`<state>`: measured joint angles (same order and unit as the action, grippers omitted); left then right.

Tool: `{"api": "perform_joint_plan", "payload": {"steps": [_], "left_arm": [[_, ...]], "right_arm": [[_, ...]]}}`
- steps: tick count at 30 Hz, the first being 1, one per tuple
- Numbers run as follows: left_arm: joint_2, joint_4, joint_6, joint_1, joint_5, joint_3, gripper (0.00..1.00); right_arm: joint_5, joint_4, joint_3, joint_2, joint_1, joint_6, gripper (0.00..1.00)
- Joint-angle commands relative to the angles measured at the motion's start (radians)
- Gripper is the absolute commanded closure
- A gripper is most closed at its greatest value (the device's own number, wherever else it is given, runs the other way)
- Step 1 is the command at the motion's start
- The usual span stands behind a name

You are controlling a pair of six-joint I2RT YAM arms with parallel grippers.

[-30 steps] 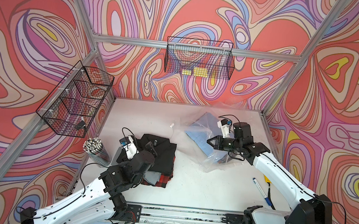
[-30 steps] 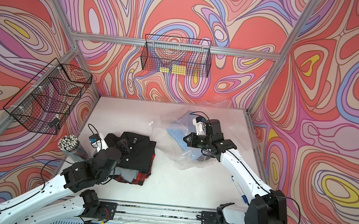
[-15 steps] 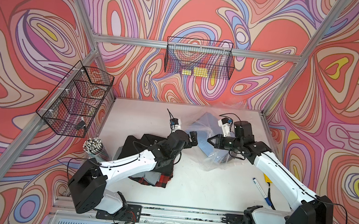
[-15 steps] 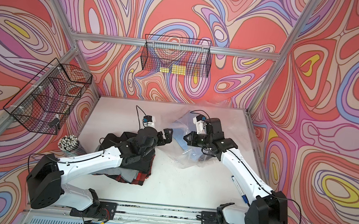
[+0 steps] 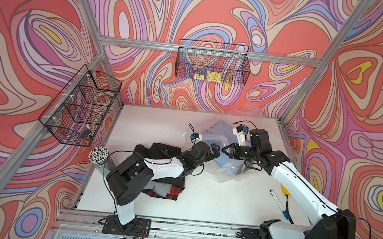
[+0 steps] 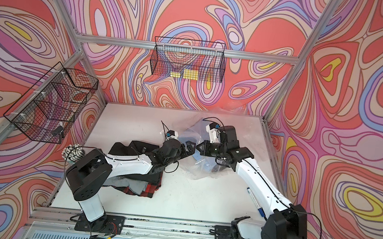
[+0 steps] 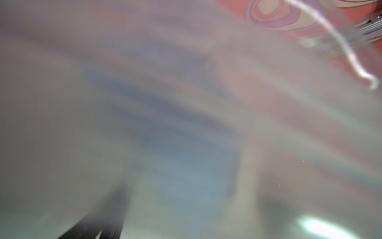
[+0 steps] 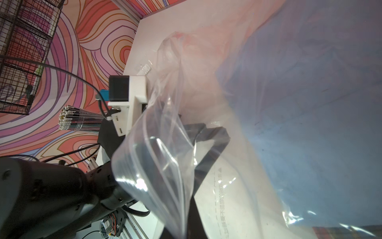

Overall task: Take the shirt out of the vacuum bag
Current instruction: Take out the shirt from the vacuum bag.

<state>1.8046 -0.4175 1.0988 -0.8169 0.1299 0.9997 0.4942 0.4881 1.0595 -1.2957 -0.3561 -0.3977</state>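
Nearest, a heap of dark garments [image 5: 163,191] lies on the worktop [image 5: 213,200]. Beyond it the left gripper [image 5: 216,150] holds its jaws spread at the opening of the vacuum bag [image 5: 227,174]. The right gripper [image 5: 226,150], jaws pressed together, appears to pinch the bag's film. Farther in, the blue shirt [image 5: 217,131] sits inside the bag. It is probably soft, light and limp. The film looks slippery, so a bunched cloth edge is the likelier hold.

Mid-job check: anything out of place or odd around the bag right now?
Yes. The left wrist view is only blur: clear film of the vacuum bag drapes over the open left pincer at the bag's mouth. A marker lies loose beside the right arm.
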Motion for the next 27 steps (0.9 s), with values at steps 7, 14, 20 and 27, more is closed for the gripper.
{"api": "perform_joint_plan", "payload": {"steps": [7, 14, 20, 27], "left_arm": [[0.128, -0.085, 0.024, 0.051, -0.03, 0.083, 0.01], [0.251, -0.239, 0.087, 0.101, -0.148, 0.119, 0.02], [0.256, -0.188, 0.069, 0.099, -0.147, 0.15, 0.02], [0.286, -0.181, 0.05, 0.095, -0.171, 0.195, 0.02]], "right_arm": [[0.01, -0.007, 0.016, -0.002, -0.008, 0.018, 1.0], [0.014, -0.024, 0.004, -0.009, -0.008, 0.014, 1.0], [0.011, -0.026, 0.01, -0.02, -0.007, 0.014, 1.0], [0.012, -0.038, 0.013, -0.029, -0.008, 0.01, 1.0]]}}
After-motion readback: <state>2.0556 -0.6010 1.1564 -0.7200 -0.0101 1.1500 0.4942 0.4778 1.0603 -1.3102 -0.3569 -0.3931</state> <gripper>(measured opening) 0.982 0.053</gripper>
